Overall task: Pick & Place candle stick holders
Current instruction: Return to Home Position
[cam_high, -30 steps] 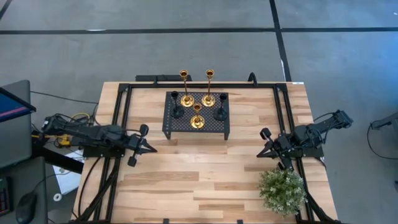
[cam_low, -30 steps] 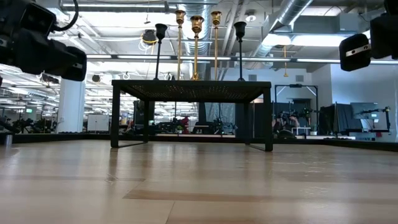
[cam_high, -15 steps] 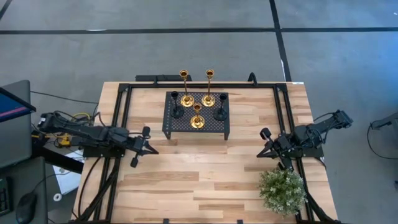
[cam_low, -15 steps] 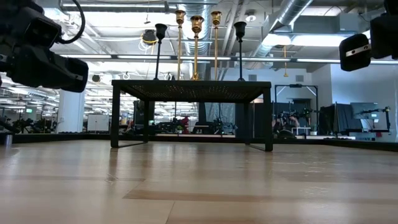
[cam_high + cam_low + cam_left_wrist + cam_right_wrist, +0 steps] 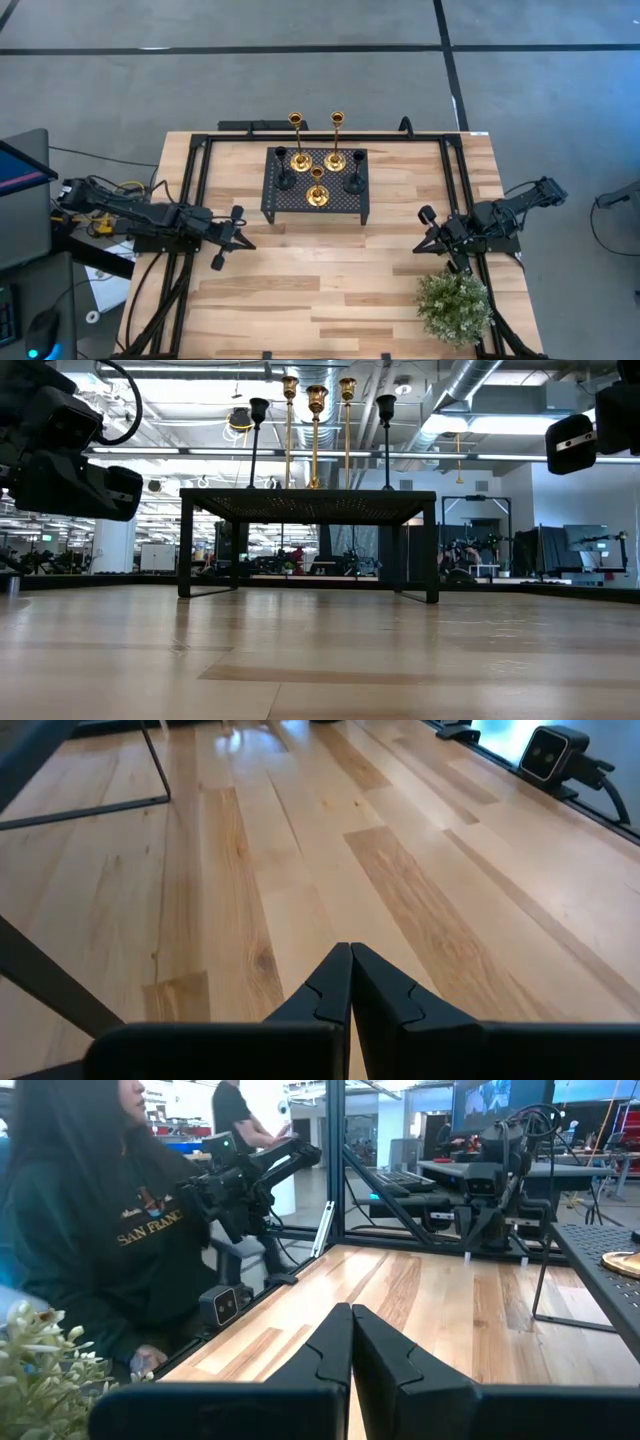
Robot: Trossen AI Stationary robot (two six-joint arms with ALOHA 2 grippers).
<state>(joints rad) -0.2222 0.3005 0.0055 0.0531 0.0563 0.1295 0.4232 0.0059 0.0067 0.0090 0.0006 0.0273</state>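
Five candle stick holders stand by their round bases on a black perforated stand (image 5: 290,203) at the table's far middle. Two are tall and gold (image 5: 297,140) (image 5: 337,137), one is short and gold (image 5: 317,192), and two are black (image 5: 283,172) (image 5: 353,174). In the low view their stems (image 5: 316,435) rise above the stand's top (image 5: 310,506). My left gripper (image 5: 251,244) (image 5: 351,957) hovers shut over the left part of the table, nose tipped down, holding nothing. My right gripper (image 5: 418,248) (image 5: 351,1318) waits shut at the right, level and holding nothing.
A green bushy plant (image 5: 455,307) stands near the front right corner, close beside my right arm. Black frame rails (image 5: 190,190) run along the table's sides. A person (image 5: 90,1240) sits beyond the table's front edge. Bare wood (image 5: 330,270) lies between the two grippers.
My left gripper has tipped its nose downward and sunk a little toward the table, staying shut. The right arm and the holders have kept still.
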